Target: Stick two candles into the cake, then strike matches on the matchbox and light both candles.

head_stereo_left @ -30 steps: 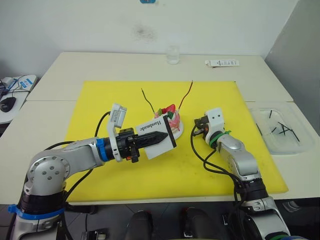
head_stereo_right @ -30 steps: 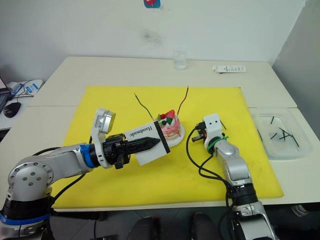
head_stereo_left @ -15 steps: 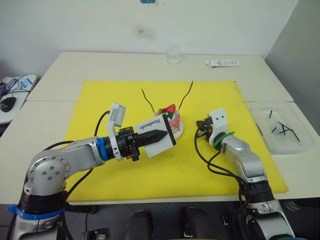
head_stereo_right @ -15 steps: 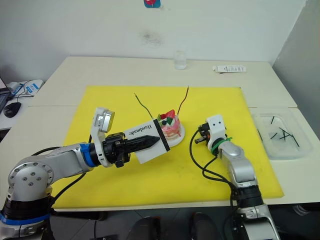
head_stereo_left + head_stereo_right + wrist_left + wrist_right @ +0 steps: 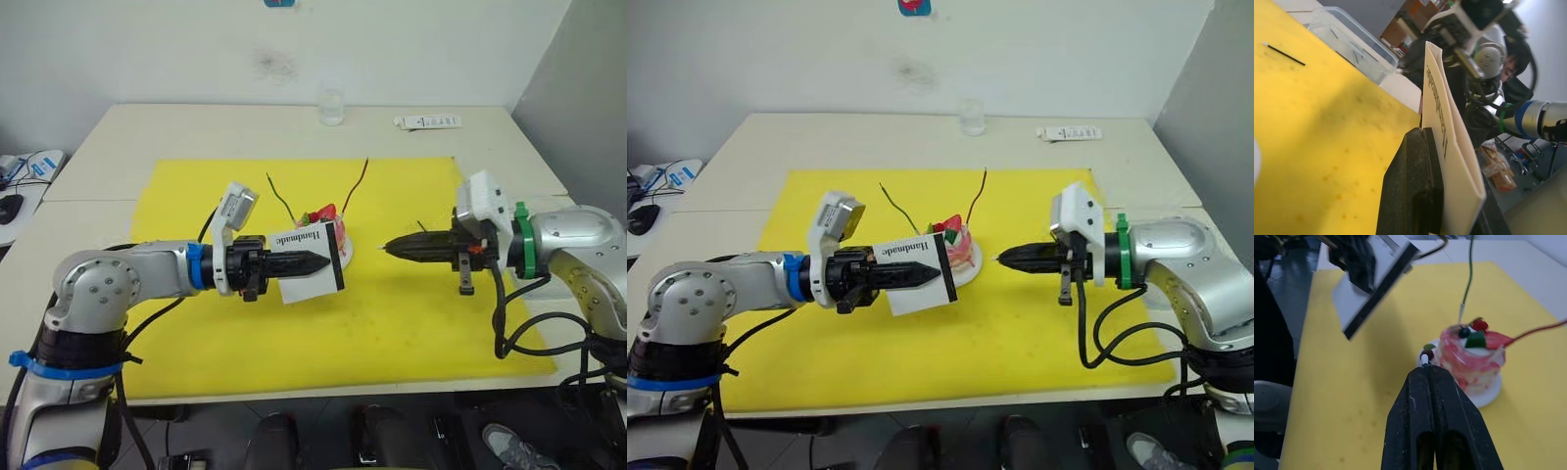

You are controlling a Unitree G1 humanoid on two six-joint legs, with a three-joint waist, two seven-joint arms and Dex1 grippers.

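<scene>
The left gripper [image 5: 315, 261] is holding the white matchbox [image 5: 312, 262] off the yellow mat [image 5: 392, 323], its fingers pressed shut on the box's flat faces and the black striking edge [image 5: 1382, 290] turned toward the middle. Just beyond the box, the pink cake [image 5: 326, 227] is sitting on its white plate [image 5: 967, 274], with the green candle [image 5: 280, 196] and the red candle [image 5: 356, 186] already standing in it and leaning outward, both unlit.

To the right, the right gripper [image 5: 392, 246] is pointing at the cake with its fingers closed on a match [image 5: 1424, 360], whose pale head is poking out just past the tips. More matches [image 5: 1283, 54] are lying on the mat and in the clear tray on the surface at far right.

The risks as I judge them: so little of the match is protruding that the fingertips could be scraping the striking edge instead of the head, and a firm stroke could be pushing the matchbox round in its hold or into the cake, knocking the thin candles.
</scene>
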